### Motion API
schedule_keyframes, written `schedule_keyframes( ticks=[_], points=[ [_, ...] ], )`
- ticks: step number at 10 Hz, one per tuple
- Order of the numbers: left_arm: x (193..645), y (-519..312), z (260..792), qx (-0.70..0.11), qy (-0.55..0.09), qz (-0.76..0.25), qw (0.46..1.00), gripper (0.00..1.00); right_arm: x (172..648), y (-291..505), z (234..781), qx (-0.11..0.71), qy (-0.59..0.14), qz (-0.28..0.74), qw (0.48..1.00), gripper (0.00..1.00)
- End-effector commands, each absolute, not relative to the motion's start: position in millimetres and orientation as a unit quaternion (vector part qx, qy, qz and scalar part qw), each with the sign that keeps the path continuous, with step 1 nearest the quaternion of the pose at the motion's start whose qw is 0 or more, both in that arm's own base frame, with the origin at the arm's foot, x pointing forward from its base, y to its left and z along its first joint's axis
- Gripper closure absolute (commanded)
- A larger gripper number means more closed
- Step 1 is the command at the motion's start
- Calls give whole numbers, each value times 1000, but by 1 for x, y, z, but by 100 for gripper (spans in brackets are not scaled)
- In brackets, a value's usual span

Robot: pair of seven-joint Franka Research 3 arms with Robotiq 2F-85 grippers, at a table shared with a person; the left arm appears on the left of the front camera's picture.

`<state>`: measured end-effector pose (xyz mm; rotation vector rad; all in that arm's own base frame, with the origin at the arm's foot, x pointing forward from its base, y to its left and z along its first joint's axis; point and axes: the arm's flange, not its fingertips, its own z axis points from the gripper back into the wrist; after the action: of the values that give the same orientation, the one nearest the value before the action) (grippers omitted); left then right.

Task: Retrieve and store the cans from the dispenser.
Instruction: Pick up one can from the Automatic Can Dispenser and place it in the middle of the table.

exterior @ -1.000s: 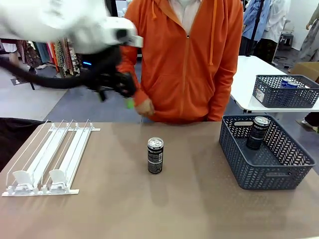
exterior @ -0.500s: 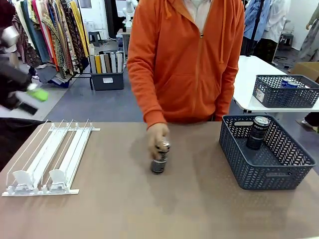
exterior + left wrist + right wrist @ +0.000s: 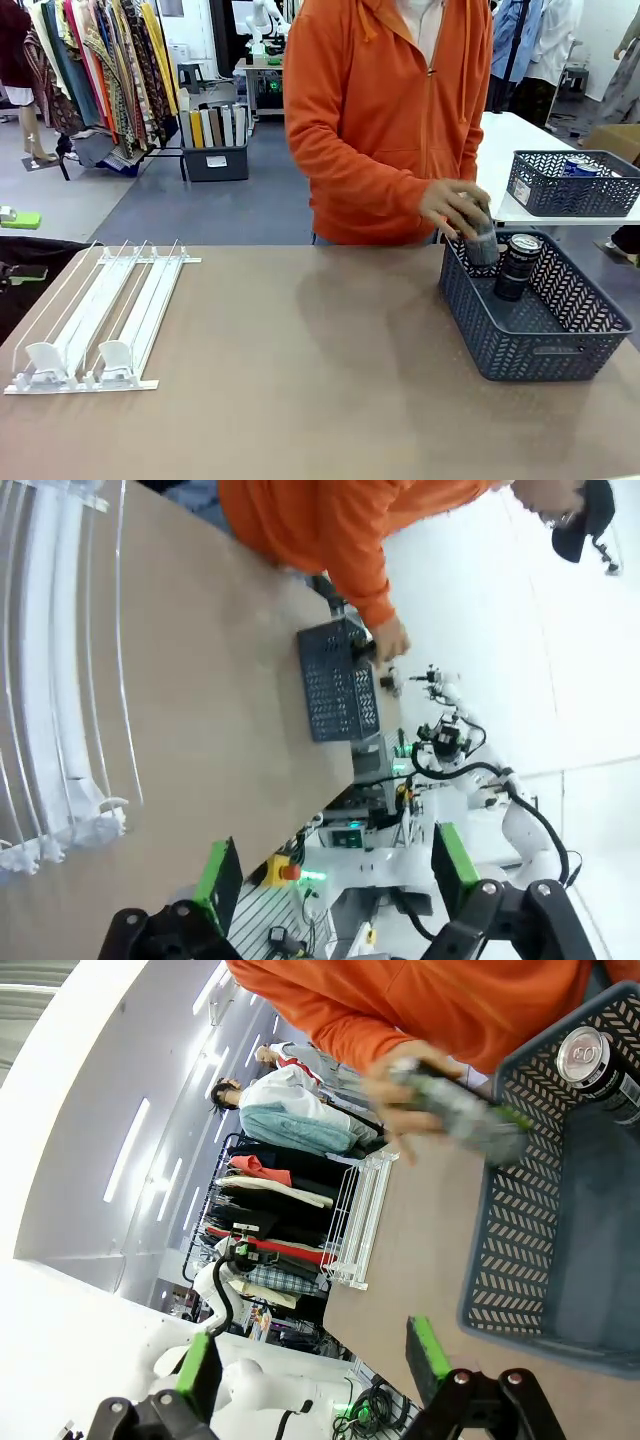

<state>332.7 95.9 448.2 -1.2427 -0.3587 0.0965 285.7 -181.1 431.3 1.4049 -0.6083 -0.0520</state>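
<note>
Now the person's hand lowers a dark can into the basket; both my pincers are spread, best kept clear.

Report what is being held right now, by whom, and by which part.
The person's hand holds a dark can around its upper body, over the grey basket. The left gripper and right gripper are open and hold nothing.

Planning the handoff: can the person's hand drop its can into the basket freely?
Probably yes: the hand holds the can right over the basket's open top, with one can inside and room beside it.
</note>
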Motion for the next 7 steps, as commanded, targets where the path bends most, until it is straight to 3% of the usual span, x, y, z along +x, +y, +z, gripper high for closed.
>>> schedule_keyframes(
  ticks=[1,7],
  points=[
    [321,81,470,-555,-158,-7,817,0,287,-181,435,637,-281,-18,718,0],
    [321,81,470,-555,-158,-7,817,0,287,-181,435,637,-281,-18,718,0]
  ],
)
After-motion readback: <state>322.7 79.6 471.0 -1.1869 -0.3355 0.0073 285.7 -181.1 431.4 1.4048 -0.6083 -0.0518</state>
